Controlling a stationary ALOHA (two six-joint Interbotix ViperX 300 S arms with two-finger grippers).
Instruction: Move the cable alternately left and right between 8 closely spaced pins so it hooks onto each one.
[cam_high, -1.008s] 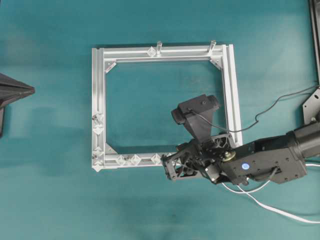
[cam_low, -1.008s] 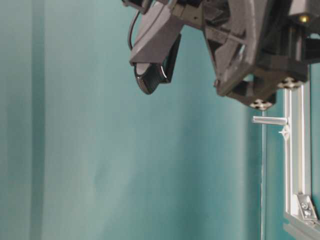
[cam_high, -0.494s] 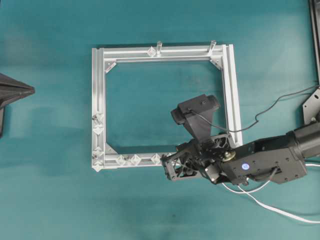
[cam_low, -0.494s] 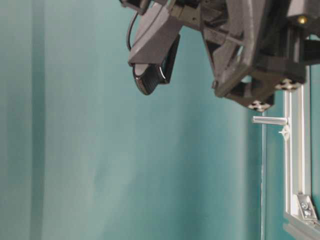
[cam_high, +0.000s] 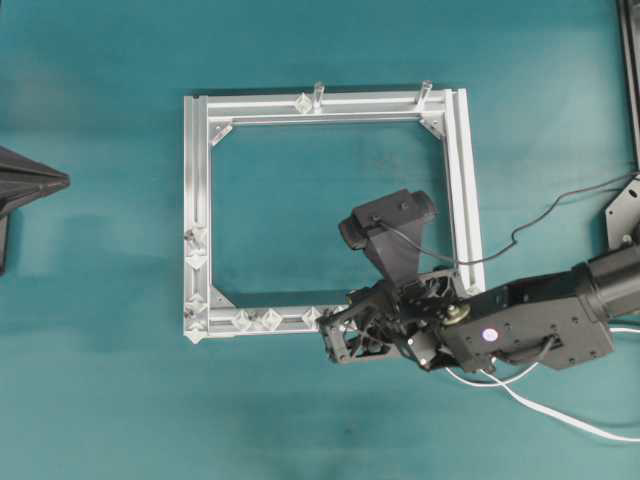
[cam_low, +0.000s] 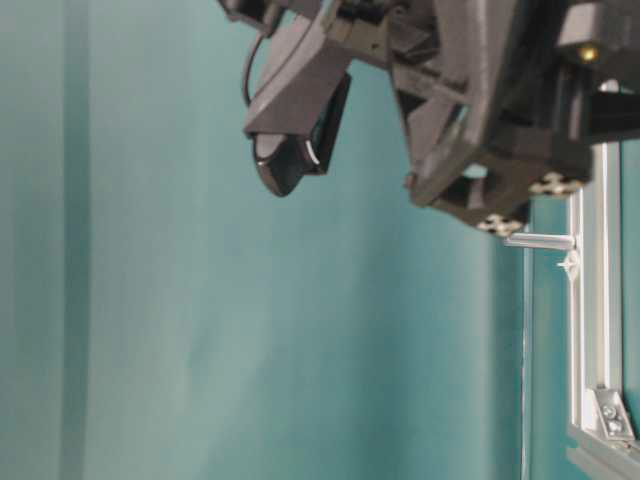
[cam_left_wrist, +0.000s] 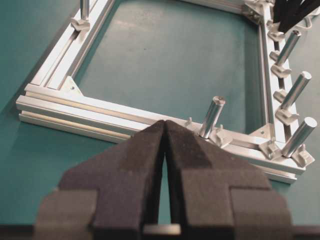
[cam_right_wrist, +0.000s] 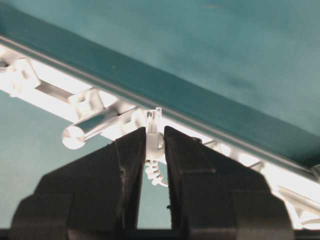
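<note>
My right gripper (cam_right_wrist: 155, 131) is shut on the small pale plug of the cable (cam_right_wrist: 154, 135), whose tip pokes out past the fingertips against the aluminium rail. One pin (cam_right_wrist: 88, 126) lies just left of the plug. From overhead, the right gripper (cam_high: 333, 332) hangs over the frame's bottom rail, next to a pin (cam_high: 312, 317). The white cable (cam_high: 541, 411) trails off to the lower right. More pins (cam_high: 241, 320) follow the bottom-left corner and left rail. My left gripper (cam_left_wrist: 165, 123) is shut and empty, off the frame's left side (cam_high: 62, 181).
The square aluminium frame (cam_high: 455, 180) lies flat on the teal table. Two taller posts (cam_high: 318, 95) stand on its top rail. The right wrist camera (cam_high: 390, 215) overhangs the frame's inside. A black wire (cam_high: 545, 215) runs off to the right.
The right gripper, still holding the plug, has shifted slightly left along the bottom rail towards the nearest pin. The left gripper has not moved.
</note>
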